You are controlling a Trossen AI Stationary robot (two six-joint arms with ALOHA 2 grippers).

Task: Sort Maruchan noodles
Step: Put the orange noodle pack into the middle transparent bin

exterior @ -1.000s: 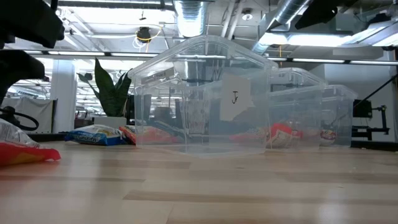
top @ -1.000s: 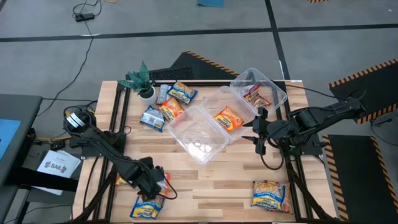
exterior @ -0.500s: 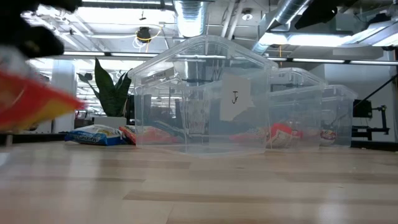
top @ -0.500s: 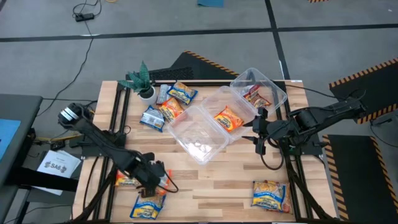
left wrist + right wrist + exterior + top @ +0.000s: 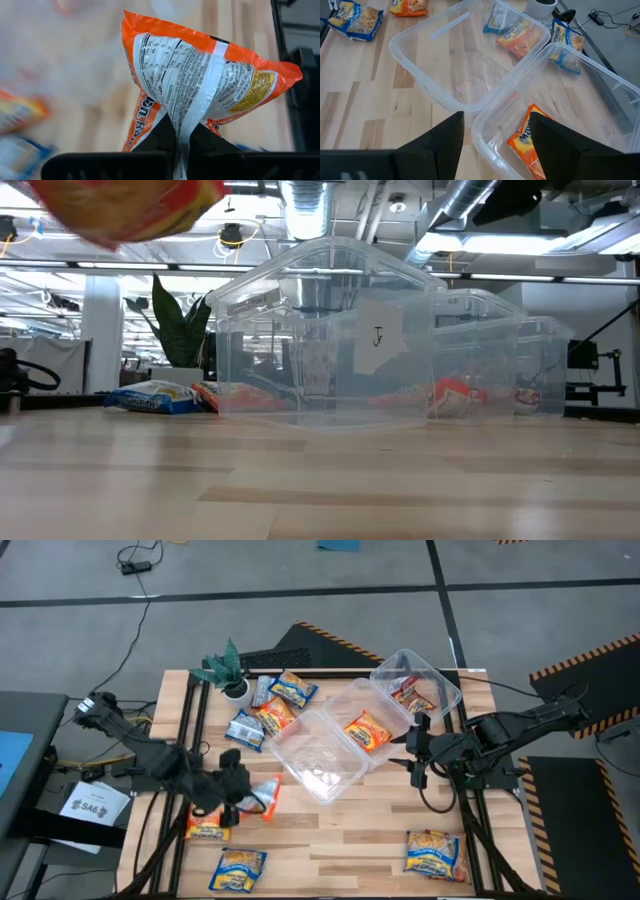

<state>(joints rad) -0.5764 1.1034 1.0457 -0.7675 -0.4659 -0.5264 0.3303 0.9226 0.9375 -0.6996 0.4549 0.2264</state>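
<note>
At the left of the high view, the left gripper (image 5: 243, 795) hangs over the wooden table (image 5: 340, 830), its fingers pressed together on an orange noodle packet (image 5: 262, 796) lifted clear of the boards. In the left wrist view that packet (image 5: 200, 95) is pinched by its middle, the printed back facing the camera. Below it, at lower left, an orange packet (image 5: 205, 829) and a blue-and-yellow packet (image 5: 238, 869) lie flat. In the upper left, beside a small potted plant (image 5: 227, 669), four more packets (image 5: 268, 707) are clustered. At centre stand three clear tubs: the nearest one (image 5: 318, 754) empty, the middle one (image 5: 372, 720) holding an orange packet (image 5: 368, 731), the far one (image 5: 418, 685) holding a dark red packet (image 5: 411, 694). To the right, the right gripper (image 5: 418, 752) waits by the tubs with fingers spread, holding nothing. At lower right lies a blue-and-yellow packet (image 5: 434, 852).
</note>
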